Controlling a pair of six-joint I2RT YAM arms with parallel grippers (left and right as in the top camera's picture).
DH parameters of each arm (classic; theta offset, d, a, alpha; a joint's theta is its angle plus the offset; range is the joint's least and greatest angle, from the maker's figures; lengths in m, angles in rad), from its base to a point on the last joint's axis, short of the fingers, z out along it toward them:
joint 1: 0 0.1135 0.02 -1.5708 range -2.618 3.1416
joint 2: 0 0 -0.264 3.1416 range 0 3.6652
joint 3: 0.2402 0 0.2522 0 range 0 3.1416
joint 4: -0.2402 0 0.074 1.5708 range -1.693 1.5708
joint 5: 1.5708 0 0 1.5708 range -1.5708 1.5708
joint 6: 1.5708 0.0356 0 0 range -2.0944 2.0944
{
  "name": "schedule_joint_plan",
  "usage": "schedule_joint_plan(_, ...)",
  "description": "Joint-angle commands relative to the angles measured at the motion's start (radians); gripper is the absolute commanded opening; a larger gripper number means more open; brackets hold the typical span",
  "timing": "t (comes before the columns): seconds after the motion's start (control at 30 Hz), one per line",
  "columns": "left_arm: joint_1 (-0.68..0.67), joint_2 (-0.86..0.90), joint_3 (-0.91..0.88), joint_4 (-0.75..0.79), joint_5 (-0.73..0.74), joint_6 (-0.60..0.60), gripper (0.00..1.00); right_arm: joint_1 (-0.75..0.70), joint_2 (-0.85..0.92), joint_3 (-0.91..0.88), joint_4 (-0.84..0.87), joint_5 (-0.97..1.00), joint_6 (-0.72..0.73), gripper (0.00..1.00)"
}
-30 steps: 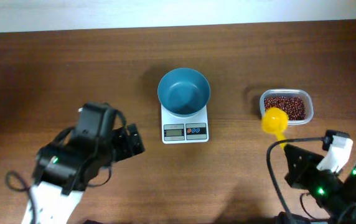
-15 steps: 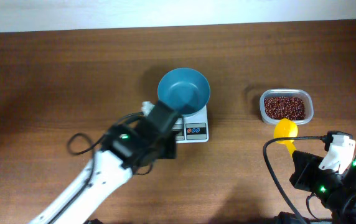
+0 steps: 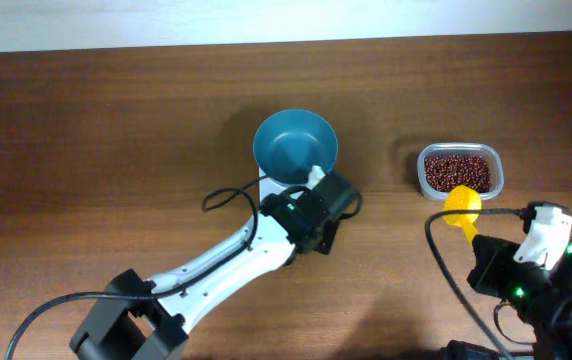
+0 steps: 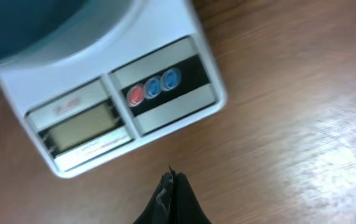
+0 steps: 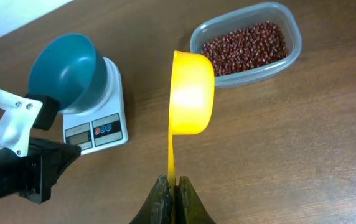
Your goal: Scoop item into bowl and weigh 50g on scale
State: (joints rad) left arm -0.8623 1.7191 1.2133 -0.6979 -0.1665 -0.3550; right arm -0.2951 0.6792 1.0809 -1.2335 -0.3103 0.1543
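Overhead, the blue bowl [image 3: 295, 146] sat on the white scale [image 5: 97, 118], and the inside of the bowl showed plain blue. The left arm [image 3: 216, 265] lay across the table from the lower left up to the scale. It hid most of the scale from above. To the right, well apart from the scale, stood a clear tub [image 3: 496, 172]. The red-brown beans [image 3: 458, 170] were all inside that tub. The yellow scoop [image 3: 462, 203] was at the front edge of the tub.

The left wrist camera looked down on the front of the scale. It showed the grey display [image 4: 81, 127], a red button [image 4: 135, 94] and two blue buttons [image 4: 153, 86]. Nothing on the display could be read. The left gripper [image 4: 172, 190] was over the wood table [image 4: 290, 143], just in front of the scale and not touching it. Its two fingers were pressed together into one point, with nothing between them.

In the right wrist camera, the right gripper [image 5: 172, 193] pinched the thin handle of the yellow scoop tight. The handle stood straight out from the fingers, with the cup at the far end. The cup showed only smooth yellow. It was between the scale and the tub, nearer the tub.
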Motion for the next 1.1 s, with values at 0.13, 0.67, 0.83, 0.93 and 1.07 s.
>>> schedule_joint_plan(0.13,-0.014,0.098,-0.003,0.07,-0.036,0.334,0.0,-0.006,0.04,0.02,0.046,0.008,-0.004,0.04)
schedule_joint_plan(0.67,-0.014,0.18,-0.003,0.147,-0.211,0.319,0.0,-0.006,0.04,0.023,0.082,0.008,-0.004,0.04)
schedule_joint_plan(0.83,-0.012,0.197,-0.003,0.177,-0.227,0.319,0.0,-0.006,0.04,0.023,0.082,0.008,-0.004,0.04)
schedule_joint_plan(0.93,-0.01,0.197,-0.003,0.194,-0.254,0.319,0.0,-0.006,0.04,0.023,0.083,0.008,-0.004,0.04)
schedule_joint_plan(1.07,0.008,0.198,-0.003,0.201,-0.252,0.318,0.0,-0.006,0.04,0.023,0.083,0.008,-0.005,0.04)
